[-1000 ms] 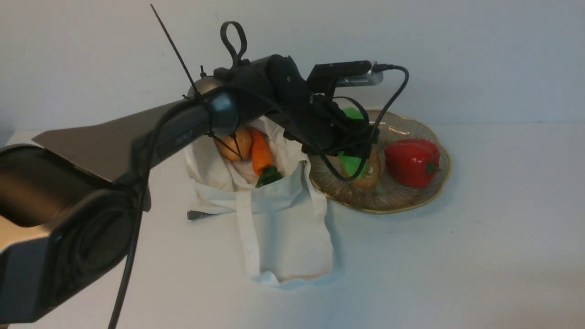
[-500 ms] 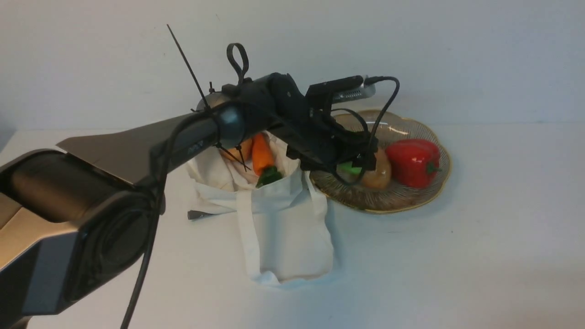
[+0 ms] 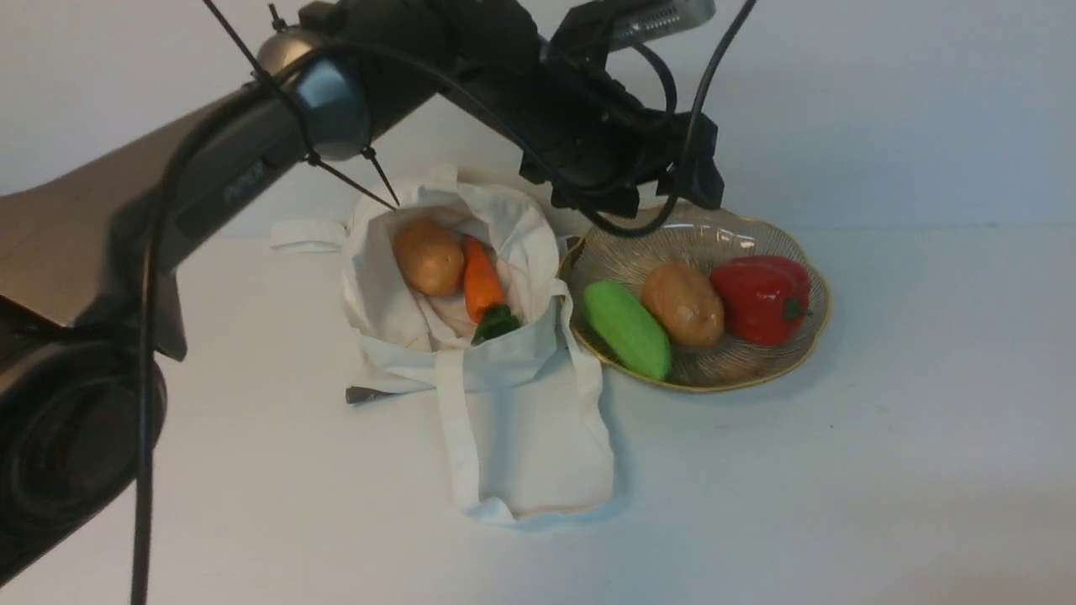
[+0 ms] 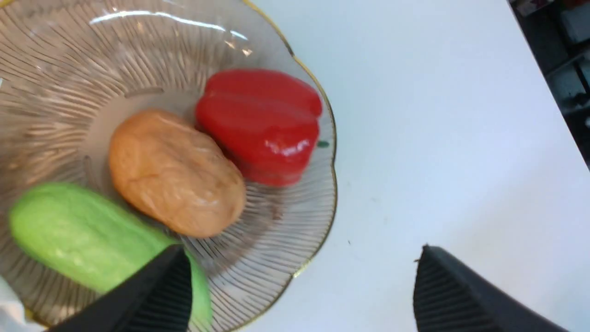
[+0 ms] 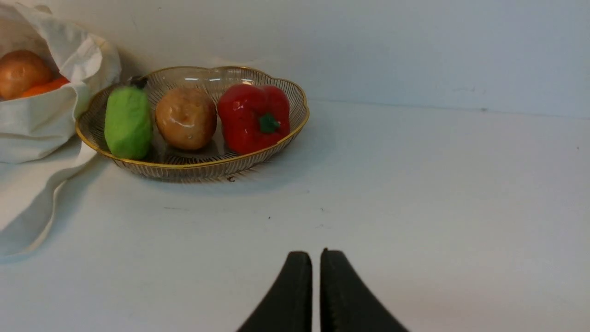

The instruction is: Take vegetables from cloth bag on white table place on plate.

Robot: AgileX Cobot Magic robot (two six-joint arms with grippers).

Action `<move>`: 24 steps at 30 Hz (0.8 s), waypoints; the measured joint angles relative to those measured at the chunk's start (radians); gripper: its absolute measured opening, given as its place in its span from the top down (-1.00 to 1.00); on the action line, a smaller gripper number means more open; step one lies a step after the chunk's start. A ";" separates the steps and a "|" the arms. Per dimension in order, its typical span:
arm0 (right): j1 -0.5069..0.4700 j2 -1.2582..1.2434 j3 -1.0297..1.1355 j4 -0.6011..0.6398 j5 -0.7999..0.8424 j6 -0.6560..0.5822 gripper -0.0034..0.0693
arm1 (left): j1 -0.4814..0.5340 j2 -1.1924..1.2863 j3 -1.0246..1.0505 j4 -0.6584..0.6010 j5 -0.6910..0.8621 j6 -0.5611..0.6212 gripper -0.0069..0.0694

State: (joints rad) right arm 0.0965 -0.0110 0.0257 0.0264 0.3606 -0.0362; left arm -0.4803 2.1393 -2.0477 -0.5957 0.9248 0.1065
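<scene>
The light-green cucumber point(image 3: 628, 329) lies on the gold-rimmed glass plate point(image 3: 782, 370) beside a brown potato point(image 3: 683, 304). A second potato point(image 3: 429, 256) and the orange carrot point(image 3: 482, 281) lie in the open mouth of the off-white cloth bag point(image 3: 513, 420) on the white table point(image 3: 883, 462). My left gripper point(image 3: 664, 195) hangs above the plate's far side, open and empty; in the left wrist view point(image 4: 302, 251) its jaws stand wide apart over the cucumber point(image 4: 69, 235) and the table. My right gripper point(image 5: 315, 253) is shut and empty, low over the table, away from the plate point(image 5: 198, 168).
A red bell pepper point(image 3: 761, 298) lies on the plate's right side. The bag's strap handles point(image 3: 458, 437) trail toward the front. A small dark object point(image 3: 366, 394) lies at the bag's left edge. A wall stands behind the table.
My left gripper let go of the cucumber, which now lies on the plate's left side. The left arm then rose well above the plate with its jaws open.
</scene>
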 joint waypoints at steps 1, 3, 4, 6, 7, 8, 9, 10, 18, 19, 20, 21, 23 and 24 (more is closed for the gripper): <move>0.000 0.000 0.000 0.000 0.000 0.000 0.85 | 0.001 0.000 0.000 0.000 0.020 0.000 -0.72; 0.000 0.000 0.000 0.000 0.000 0.000 0.85 | 0.002 0.000 0.002 0.002 0.059 -0.001 -0.71; 0.000 0.000 0.000 0.000 0.000 0.000 0.85 | 0.003 0.000 0.002 0.004 0.080 -0.001 -0.69; 0.000 0.000 0.000 0.000 0.000 0.000 0.85 | 0.006 -0.008 0.002 0.005 0.114 -0.001 -0.60; 0.000 0.000 0.000 0.000 0.000 0.000 0.85 | 0.007 -0.023 0.003 0.006 0.143 0.003 -0.42; 0.000 0.000 0.000 0.000 0.000 0.000 0.85 | 0.007 -0.028 0.003 0.006 0.147 0.004 -0.39; 0.000 0.000 0.000 0.000 0.000 0.000 0.85 | 0.007 -0.051 0.003 0.010 0.163 0.020 -0.20; 0.000 0.000 0.000 0.000 0.000 0.000 0.85 | 0.007 -0.066 0.003 0.011 0.174 0.036 -0.06; 0.000 0.000 0.000 0.000 0.000 0.000 0.85 | -0.012 -0.358 0.026 0.065 0.311 0.200 0.82; 0.000 0.000 0.000 0.000 0.000 0.000 0.85 | -0.012 -0.366 0.026 0.065 0.311 0.201 0.82; 0.000 0.000 0.000 0.000 0.000 0.000 0.85 | -0.012 -0.442 0.070 0.131 0.312 0.202 0.83; 0.000 0.000 0.000 0.000 0.000 0.000 0.85 | -0.012 -0.485 0.113 0.183 0.314 0.202 0.83; 0.000 0.000 0.000 0.000 0.000 0.000 0.85 | -0.012 -0.564 0.186 0.249 0.316 0.199 0.83; 0.000 0.000 0.000 0.000 0.000 0.000 0.85 | -0.012 -0.608 0.240 0.283 0.318 0.199 0.83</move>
State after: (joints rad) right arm 0.0965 -0.0110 0.0257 0.0264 0.3606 -0.0362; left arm -0.4925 1.5314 -1.8079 -0.3126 1.2432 0.3053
